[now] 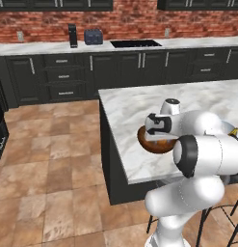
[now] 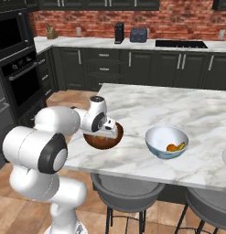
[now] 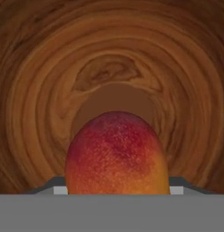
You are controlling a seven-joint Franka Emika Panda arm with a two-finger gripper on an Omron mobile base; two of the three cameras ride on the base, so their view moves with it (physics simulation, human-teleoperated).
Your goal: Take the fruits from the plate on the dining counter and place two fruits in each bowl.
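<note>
As the hand hung low over the dark wooden bowl near the front edge of the marble worktop, the step in hand looked like the delivery of a fruit into that bowl. In the hand view a red-orange fruit, yellowing toward its base, sat at six o'clock, close under the camera, with the ringed grain of the bowl's floor spread behind it from nine through twelve to three o'clock. The jaws stood about halfway apart; the fruit lay between them, but whether they gripped it or had let it go could not be told, since the fingertips were hidden.

In the right base view the white-and-blue bowl stood on the worktop at three o'clock from the wooden one, apart from it, and held an orange piece and a yellowish piece. That bowl seemed to have its share. The plate could not be made out with any certainty.

By my judgement the task was well past its middle. The next move called for widening the jaws until the fruit rested free on the wood, then a straight lift clear of the rim so as not to drag the bowl toward the worktop's near edge.
</note>
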